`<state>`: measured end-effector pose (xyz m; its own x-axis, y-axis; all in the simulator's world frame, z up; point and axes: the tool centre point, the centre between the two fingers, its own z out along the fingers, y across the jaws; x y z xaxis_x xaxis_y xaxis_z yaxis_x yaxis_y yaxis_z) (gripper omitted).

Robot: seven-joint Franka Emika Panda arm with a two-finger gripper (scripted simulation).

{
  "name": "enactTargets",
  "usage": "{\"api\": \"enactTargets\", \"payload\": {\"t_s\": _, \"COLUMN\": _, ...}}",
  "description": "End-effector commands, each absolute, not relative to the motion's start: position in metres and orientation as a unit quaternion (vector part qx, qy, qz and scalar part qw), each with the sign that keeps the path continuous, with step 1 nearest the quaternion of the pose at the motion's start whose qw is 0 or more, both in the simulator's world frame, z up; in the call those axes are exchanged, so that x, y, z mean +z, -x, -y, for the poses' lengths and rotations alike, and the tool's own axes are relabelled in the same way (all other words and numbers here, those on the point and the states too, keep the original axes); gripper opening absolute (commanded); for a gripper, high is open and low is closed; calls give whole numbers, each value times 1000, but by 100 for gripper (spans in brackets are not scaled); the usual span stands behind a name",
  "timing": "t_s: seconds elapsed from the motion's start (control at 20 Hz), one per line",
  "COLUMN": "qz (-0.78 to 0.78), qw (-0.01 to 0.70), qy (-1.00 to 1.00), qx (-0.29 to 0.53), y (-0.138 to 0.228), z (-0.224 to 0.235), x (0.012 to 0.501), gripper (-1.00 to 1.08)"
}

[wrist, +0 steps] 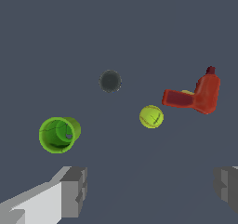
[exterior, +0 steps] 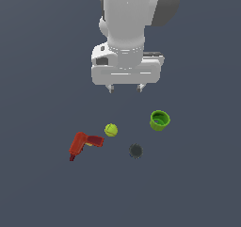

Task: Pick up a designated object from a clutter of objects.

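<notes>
Cup (exterior: 159,120) stood upright on the grey floor (exterior: 37,183), mouth up, at the exterior view's right of the clutter. I saw it bright green, round, with a thicker rim; in the wrist view the cup (wrist: 59,134) showed its open inside. Nothing touched it.

Ball (exterior: 111,130), yellow-green, lay to the exterior view's left of the cup, apart from it. Dark round object (exterior: 136,150) sat lower in that view, between ball and cup but nearer the camera, touching neither. Drill (exterior: 83,144), red, lay on its side farthest to the exterior view's left, its handle end just beside the ball; I could not tell whether they touched. Wrist view showed ball (wrist: 151,116), dark object (wrist: 110,81) and drill (wrist: 195,96) in the same loose spread.

Gripper (exterior: 125,88) hung above the clutter, well clear of every item, fingers pointing down. Jaws stood wide apart and held nothing. In the wrist view the fingers (wrist: 74,191) framed bare floor only.
</notes>
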<state>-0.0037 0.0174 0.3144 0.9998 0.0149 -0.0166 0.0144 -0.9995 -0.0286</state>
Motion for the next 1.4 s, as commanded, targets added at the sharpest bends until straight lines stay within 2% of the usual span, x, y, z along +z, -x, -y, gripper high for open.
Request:
{"api": "enactTargets", "payload": {"t_s": 0.0, "qz": 7, "qw": 14, "qy": 1000, "qx": 8, "y": 4, "z": -17, "x": 314, "gripper": 28}}
{"api": "enactTargets", "payload": {"t_s": 0.7, "qz": -8, "qw": 11, "qy": 1000, "qx": 2, "y": -3, "z": -16, "x": 316, "gripper": 28}}
{"api": "enactTargets", "payload": {"t_s": 1.05, "qz": -34, "qw": 20, "qy": 999, "qx": 14, "y": -10, "z": -43, "x": 291, "gripper": 28}}
{"api": "enactTargets", "payload": {"t_s": 1.35, "qz": -74, "qw": 31, "qy": 996, "qx": 34, "y": -17, "z": -84, "x": 253, "gripper": 28}}
